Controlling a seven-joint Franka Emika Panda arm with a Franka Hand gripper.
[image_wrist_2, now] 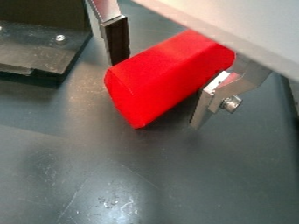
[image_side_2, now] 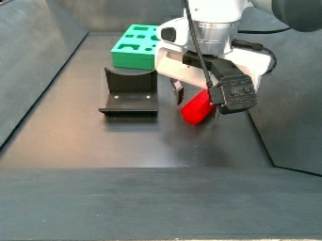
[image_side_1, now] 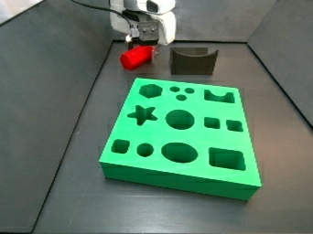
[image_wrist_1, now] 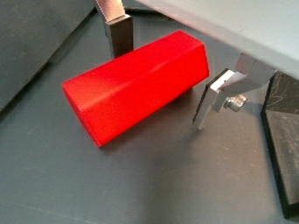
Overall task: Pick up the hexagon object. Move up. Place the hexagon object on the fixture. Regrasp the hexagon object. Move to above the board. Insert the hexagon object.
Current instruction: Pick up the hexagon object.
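Hexagon object [image_wrist_1: 138, 83] on floor between open hand [image_wrist_1: 163, 74] fingers (untouched).

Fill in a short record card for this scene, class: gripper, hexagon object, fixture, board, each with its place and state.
gripper: low over the floor, open, fingers either side of the red piece
hexagon object: lying on the floor between the fingers, grip not closed
fixture: on the floor beside the red piece, notch vacant
board: flat on the floor, holes unfilled

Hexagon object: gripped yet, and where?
Not held: the end effector straddles the hexagon object on the floor, fingers either side of its far end, jaws open.
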